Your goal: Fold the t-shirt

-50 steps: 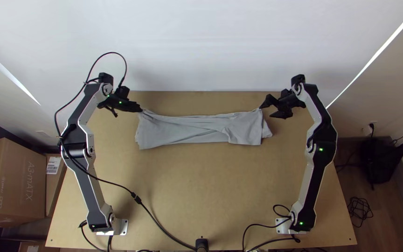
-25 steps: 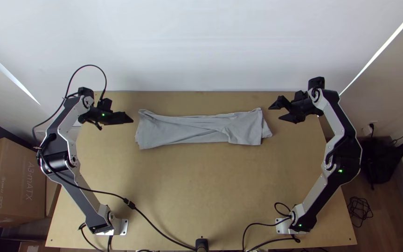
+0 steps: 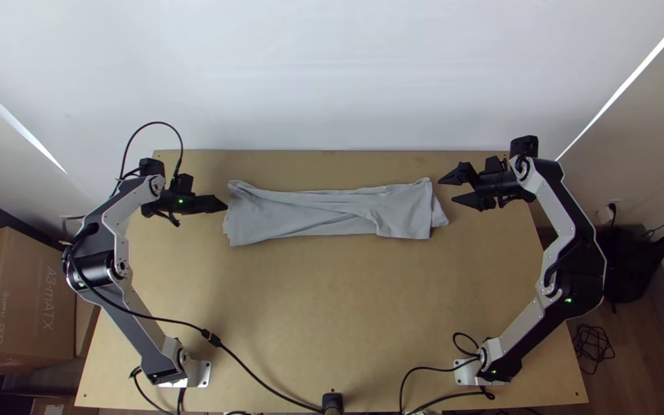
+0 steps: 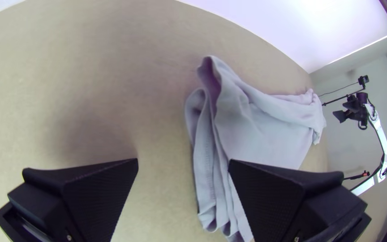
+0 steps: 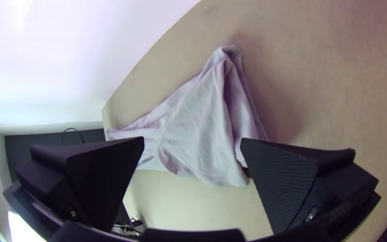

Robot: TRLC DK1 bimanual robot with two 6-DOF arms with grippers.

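Here's the t-shirt [image 3: 332,219], stretched parallel to the table's far edge [image 3: 332,154] between my left gripper [image 4: 183,160] and right gripper [image 5: 192,139], both spread wide, empty.

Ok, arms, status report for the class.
Black left gripper open, black right gripper open, both empty. Grey cloth t-shirt in long creased strip between them.

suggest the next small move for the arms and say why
Probably ease the left gripper in and pinch the near end of the t-shirt. The cloth lies in a long narrow strip between the two grippers, so folding it end over end looks like the next step, and that gripper is open just beside its left end, holding nothing.
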